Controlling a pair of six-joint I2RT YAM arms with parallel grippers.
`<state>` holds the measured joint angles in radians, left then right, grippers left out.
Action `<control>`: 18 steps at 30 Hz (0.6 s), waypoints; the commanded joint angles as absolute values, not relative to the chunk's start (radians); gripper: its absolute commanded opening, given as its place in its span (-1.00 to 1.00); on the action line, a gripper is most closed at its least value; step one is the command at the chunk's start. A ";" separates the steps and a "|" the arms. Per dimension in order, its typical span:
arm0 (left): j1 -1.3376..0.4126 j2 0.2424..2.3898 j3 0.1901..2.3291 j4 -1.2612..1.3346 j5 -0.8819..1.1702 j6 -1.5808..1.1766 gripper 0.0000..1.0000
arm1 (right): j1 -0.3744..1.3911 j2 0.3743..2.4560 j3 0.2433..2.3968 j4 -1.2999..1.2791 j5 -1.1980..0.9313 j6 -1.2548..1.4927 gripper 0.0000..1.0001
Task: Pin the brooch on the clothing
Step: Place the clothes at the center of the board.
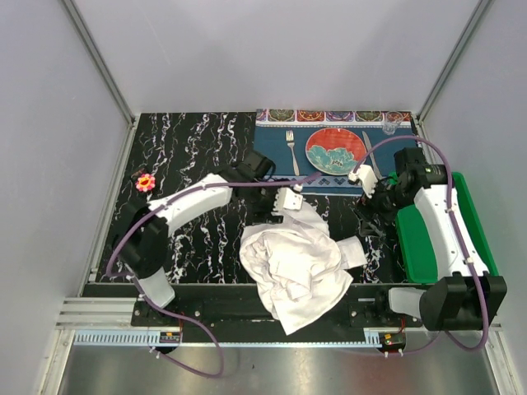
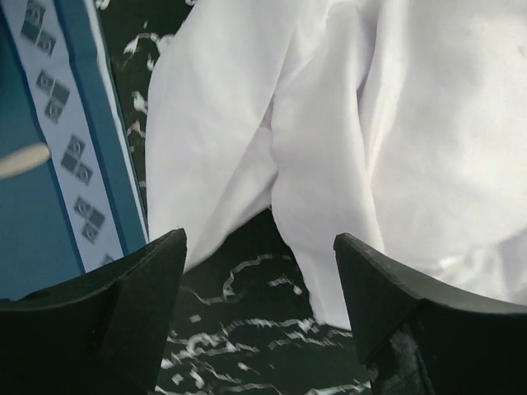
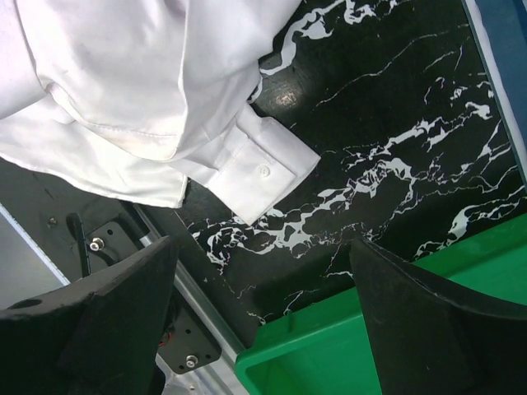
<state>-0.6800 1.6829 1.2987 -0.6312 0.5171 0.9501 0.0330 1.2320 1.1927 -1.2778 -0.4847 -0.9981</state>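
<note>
I am hovering my left pincer [image 2: 259, 247] and right pincer [image 3: 262, 251], both wide and empty, by the crumpled white fabric shirt [image 1: 292, 263] at the near edge of the counter [image 1: 189, 148], leaving the pink flower-shaped brooch [image 1: 145, 183] unpinned near the left edge.

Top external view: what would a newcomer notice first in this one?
The crumpled white shirt dominates, heaped at the near middle of the black marbled table. The small pink flower brooch lies alone at the table's left edge, well apart from the shirt. Behind, a red-and-teal plate sits on a blue placemat; the left end effector and right end effector are both open, holding nothing.
</note>
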 commanded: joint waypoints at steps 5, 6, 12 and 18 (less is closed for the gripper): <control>-0.761 1.882 1.454 -0.532 0.414 1.157 0.51 | -0.028 1.229 1.198 -1.351 -0.489 -0.999 0.84; -0.767 1.913 1.472 -0.528 0.399 1.158 0.50 | -0.029 1.223 1.189 -1.353 -0.488 -0.999 0.84; -0.775 1.980 1.482 -0.468 0.359 1.167 0.33 | -0.034 1.216 1.183 -1.356 -0.494 -0.994 0.84; -0.775 1.932 1.480 -0.472 0.330 1.128 -0.71 | -0.034 1.218 1.158 -1.296 -0.457 -0.986 0.83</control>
<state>-0.7715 1.9877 1.4452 -0.5114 0.3538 1.1347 -0.0284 1.2407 1.1767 -1.3289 -0.4862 -0.9977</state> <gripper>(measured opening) 0.322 0.918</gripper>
